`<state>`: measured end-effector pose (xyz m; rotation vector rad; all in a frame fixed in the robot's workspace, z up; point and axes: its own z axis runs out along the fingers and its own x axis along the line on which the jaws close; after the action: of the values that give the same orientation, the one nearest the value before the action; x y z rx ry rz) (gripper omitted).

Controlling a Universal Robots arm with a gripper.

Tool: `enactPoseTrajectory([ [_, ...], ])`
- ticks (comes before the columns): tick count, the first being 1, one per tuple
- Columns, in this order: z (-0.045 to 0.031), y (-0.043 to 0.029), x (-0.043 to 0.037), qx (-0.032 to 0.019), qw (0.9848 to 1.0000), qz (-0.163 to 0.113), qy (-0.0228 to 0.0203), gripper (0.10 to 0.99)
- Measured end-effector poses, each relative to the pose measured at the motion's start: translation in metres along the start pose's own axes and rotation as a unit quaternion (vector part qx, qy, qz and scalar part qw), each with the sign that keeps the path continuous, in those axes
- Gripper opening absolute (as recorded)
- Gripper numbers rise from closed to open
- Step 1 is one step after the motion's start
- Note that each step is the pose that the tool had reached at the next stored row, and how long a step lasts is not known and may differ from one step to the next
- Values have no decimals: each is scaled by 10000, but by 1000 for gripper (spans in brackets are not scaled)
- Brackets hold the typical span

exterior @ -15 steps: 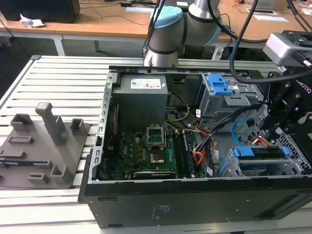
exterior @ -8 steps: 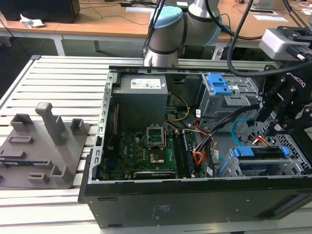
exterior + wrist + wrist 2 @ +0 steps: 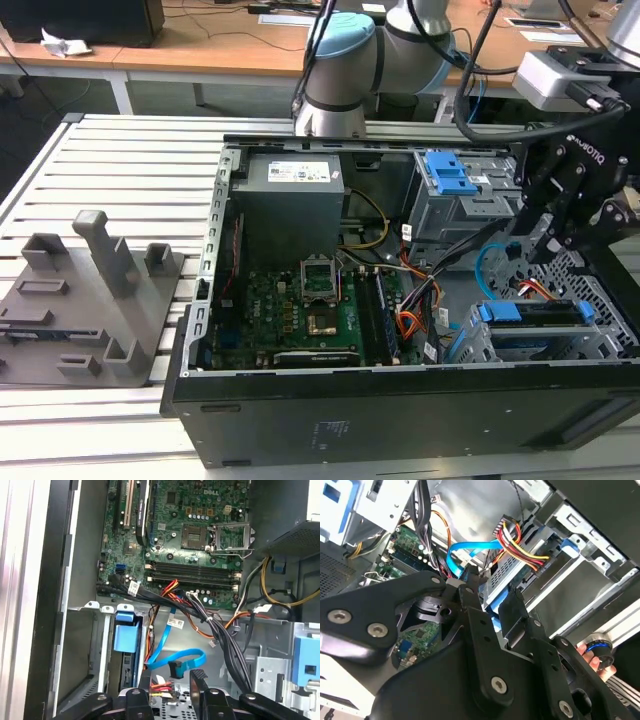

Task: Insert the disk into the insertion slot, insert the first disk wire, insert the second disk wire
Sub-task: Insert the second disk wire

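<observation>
The open PC case point(image 3: 300, 425) sits on my slatted table, and the disk point(image 3: 535, 312) is in the perforated drive cage point(image 3: 603, 297) at the exterior view's right. The gripper point(image 3: 167, 690) hangs just above it with its fingers apart, and the light blue wire point(image 3: 185, 653) loops right beside the tips.

**Jaws apart near blue wire's plug**

Black gripper point(image 3: 491, 587) in foreground, jaws apart, nothing betw. them. Blue wire point(image 3: 470, 549) loops just beyond the tips. Its dark plug point(image 3: 468, 573) sits at one fingertip; contact can't be told. Red-yellow bundle point(image 3: 522, 542) lies beside the loop, against the silver cage point(image 3: 555, 575). Green board point(image 3: 402, 565) behind.
</observation>
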<state>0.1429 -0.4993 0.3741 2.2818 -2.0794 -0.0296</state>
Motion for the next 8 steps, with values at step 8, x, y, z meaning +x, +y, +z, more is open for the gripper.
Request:
enactPoseTrajectory([
  [8,87,112,-12,3,9998,-218,28,439],
])
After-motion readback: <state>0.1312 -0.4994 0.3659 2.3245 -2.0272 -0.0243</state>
